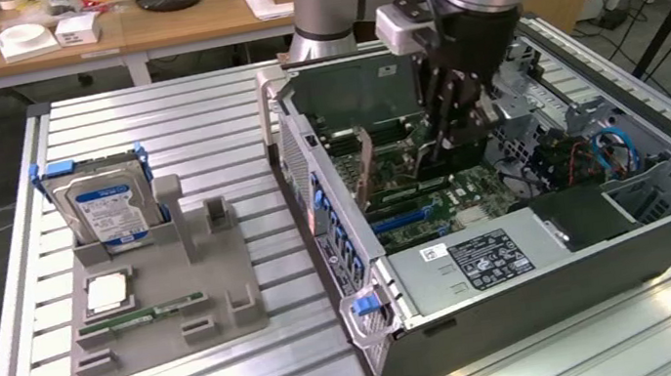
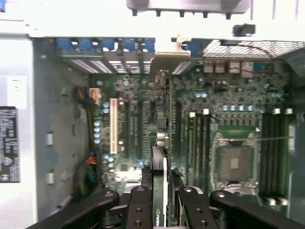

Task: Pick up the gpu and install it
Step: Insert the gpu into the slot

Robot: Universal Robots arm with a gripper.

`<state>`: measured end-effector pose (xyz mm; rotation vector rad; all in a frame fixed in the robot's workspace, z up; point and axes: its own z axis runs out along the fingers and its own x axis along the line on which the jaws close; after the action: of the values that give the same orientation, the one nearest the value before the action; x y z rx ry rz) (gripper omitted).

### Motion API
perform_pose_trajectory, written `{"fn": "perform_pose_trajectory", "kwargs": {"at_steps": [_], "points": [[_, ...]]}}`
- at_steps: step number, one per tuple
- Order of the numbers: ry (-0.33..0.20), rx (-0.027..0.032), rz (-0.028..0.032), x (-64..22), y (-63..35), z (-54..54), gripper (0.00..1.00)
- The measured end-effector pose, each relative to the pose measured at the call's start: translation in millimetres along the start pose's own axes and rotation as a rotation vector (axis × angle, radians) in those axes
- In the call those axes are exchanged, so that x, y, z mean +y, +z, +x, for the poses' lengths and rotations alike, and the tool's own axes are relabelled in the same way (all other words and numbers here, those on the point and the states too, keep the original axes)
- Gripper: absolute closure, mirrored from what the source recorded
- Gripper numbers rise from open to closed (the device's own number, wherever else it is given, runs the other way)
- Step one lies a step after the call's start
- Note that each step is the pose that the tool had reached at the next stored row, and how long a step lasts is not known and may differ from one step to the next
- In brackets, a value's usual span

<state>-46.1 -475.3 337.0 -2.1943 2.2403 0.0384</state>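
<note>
The gpu [image 2: 162,138] stands edge-on over the motherboard [image 2: 128,119] inside the open computer case [image 1: 579,233]. Its silver end bracket [image 2: 167,56] reaches the row of rear slot openings with blue clips. My gripper [image 2: 161,195] is shut on the card's near end, one black finger on each side. In the exterior view the gripper [image 1: 441,165] reaches down into the case from above. There the gpu [image 1: 360,170] is held upright above the board, running toward the case's rear wall. Its edge is not yet in the slot.
A grey fixture [image 1: 229,272] on the slatted table at the exterior view's left holds a hard drive [image 1: 108,205], a processor chip [image 1: 106,291] and a memory stick [image 1: 144,316]. Inside the case are the power supply [image 1: 477,257], cables and an empty processor socket [image 2: 233,164].
</note>
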Motion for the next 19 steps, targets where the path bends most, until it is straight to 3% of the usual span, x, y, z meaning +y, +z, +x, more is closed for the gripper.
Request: {"fn": "perform_pose_trajectory", "kwargs": {"at_steps": [4,10,13,16,19], "points": [[0.001,-0.0002,0.0003,1.4,2.7,10.9,0.74],[0.002,0.0000,0.0003,15.5,13.7,14.1,0.74],[0.007,0.0000,0.0000,11.9,18.3,13.3,0.74],[0.007,0.0000,-0.0020,0.9,19.2,13.0,0.74],[0.009,0.0003,-0.0021,1.3,24.6,6.4,0.74]]}}
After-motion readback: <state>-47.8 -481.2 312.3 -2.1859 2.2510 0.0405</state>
